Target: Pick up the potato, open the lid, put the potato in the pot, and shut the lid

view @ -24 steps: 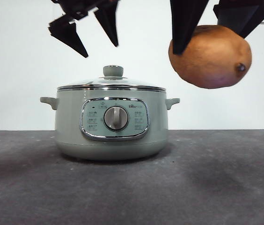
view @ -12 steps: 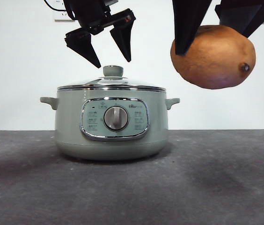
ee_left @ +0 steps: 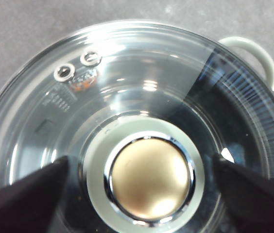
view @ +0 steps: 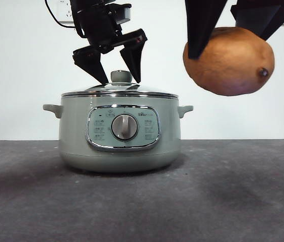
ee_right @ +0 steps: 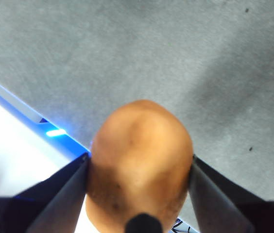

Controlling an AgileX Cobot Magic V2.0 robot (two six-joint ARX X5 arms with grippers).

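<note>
1. Right tool (view: 232, 30) at 1 o'clock in front view, nearest the cam, clamped on potato (view: 228, 61), held high above table (view: 232, 201), well clear of pot.
2. Pot (view: 120, 132) mid-table, dial facing cam; lid (view: 120, 91) seated on its rim.
3. Left tool (view: 116, 78) at 12 o'clock above pot, jaws spread either side of lid knob (ee_left: 149, 177), not yet squeezing it.

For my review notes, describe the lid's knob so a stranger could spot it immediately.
Find the squat sage-green electric pot on the grey table. Its clear glass lid carries a round sage-green knob at the centre, between the open left gripper jaws. A chrome-ringed golden cap marks it out.
</note>
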